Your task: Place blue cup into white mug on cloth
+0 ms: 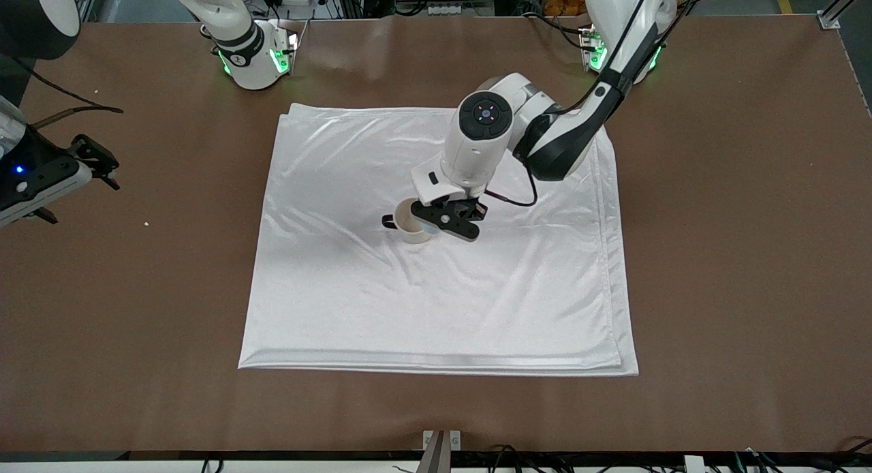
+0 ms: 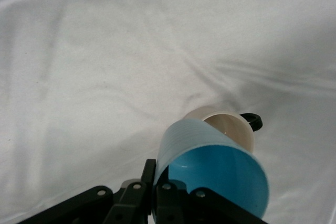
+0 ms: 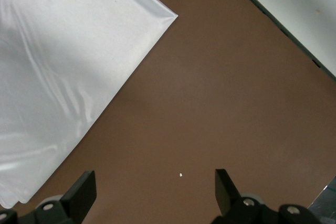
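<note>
brown table point(image 1: 736, 255), white cloth point(image 1: 545, 302) spread mid-table

A: Front view: high, across from the bases, looking down on the whole table point(image 1: 715, 255).

B: Left wrist view?

A: Close, angled down at the cloth point(image 2: 105, 66) past its own fingers point(image 2: 168, 195).

B: Right wrist?

A: Higher, above bare table point(image 3: 236, 87). It shares two corners of the cloth point(image 3: 63, 56) with the front view.

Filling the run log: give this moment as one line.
left gripper: shut on blue cup, over mug | right gripper: open, waiting over table | cloth: flat
</note>
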### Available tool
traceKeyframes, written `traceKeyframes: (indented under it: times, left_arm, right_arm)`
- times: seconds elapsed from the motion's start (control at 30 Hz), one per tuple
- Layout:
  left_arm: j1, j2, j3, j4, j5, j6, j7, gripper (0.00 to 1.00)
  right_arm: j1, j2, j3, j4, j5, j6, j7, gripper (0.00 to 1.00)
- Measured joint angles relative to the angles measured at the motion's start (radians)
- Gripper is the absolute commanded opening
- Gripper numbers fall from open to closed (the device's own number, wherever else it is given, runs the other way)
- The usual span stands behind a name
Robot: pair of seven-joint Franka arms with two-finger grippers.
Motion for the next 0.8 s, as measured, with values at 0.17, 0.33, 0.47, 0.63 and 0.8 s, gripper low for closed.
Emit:
traceKeyframes:
  times: [0.17, 0.33, 0.47, 0.63, 0.8]
  left_arm:
    - [-0.02, 0.024, 0.0, 0.0, 0.0, 0.035, 0.0, 0.0]
    - [-0.035, 0.046, 0.0, 0.0, 0.0, 0.049, 0.0, 0.0]
    - [-0.044, 0.059, 0.0, 0.0, 0.0, 0.061, 0.0, 0.0]
    - [-0.057, 0.068, 0.0, 0.0, 0.0, 0.068, 0.0, 0.0]
    - [-0.067, 0.077, 0.001, 0.0, 0.0, 0.068, 0.0, 0.0]
  right_arm:
    - [0.007, 0.0, 0.013, 0.0, 0.0, -0.005, 0.108, 1.0]
    - [0.012, -0.002, 0.021, 0.001, 0.0, -0.026, 0.17, 1.0]
    - [0.011, -0.002, 0.02, 0.004, 0.0, -0.042, 0.246, 1.0]
    - [0.011, -0.003, 0.02, 0.011, 0.001, -0.046, 0.36, 1.0]
    - [0.011, -0.004, 0.02, 0.023, 0.008, -0.047, 0.529, 1.0]
